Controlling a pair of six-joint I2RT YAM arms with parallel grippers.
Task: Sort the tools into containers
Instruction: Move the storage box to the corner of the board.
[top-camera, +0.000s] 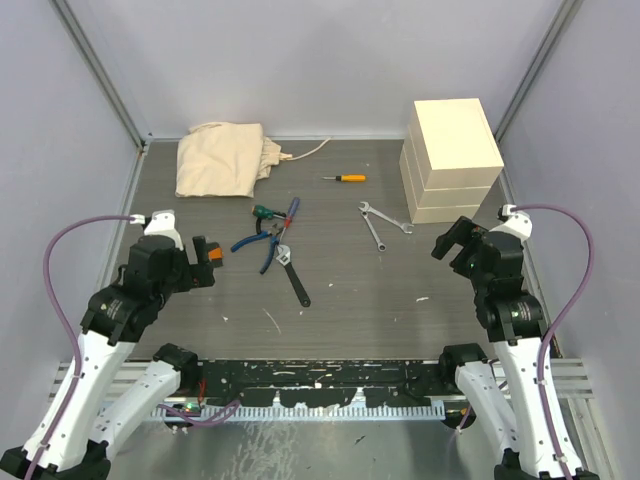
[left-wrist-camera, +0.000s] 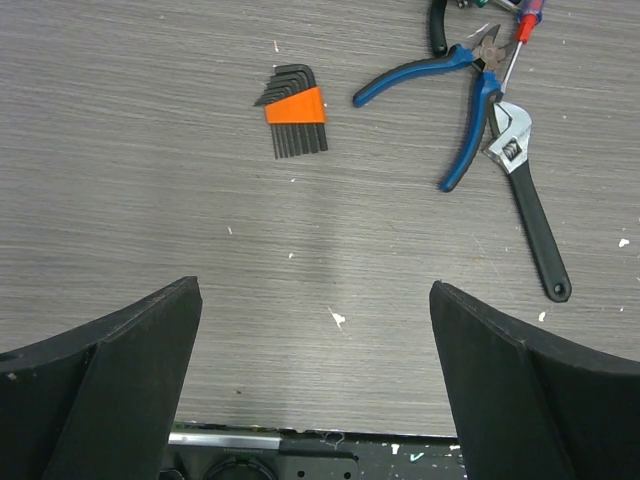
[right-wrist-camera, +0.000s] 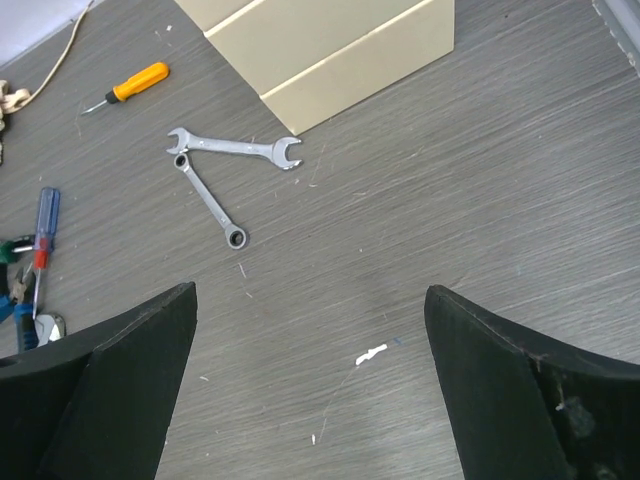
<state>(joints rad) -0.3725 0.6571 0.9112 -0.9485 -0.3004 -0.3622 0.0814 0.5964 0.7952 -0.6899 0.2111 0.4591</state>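
Lying near the cream chest (top-camera: 455, 150), 2 silver spanners (right-wrist-camera: 235, 147) seemingly touch; left gripper (left-wrist-camera: 312, 290) and right gripper (right-wrist-camera: 310, 291) gape.

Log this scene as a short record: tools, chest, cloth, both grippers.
chest: cream chest, far right; drawer fronts hidden
beside it: two silver spanners, ends meeting
far centre: orange-handled screwdriver, alone
middle cluster: blue-handled pliers, adjustable wrench, green-handled screwdriver, blue-handled screwdriver
near left arm: hex key set
far left: beige cloth
left gripper: open, empty
right gripper: open, empty
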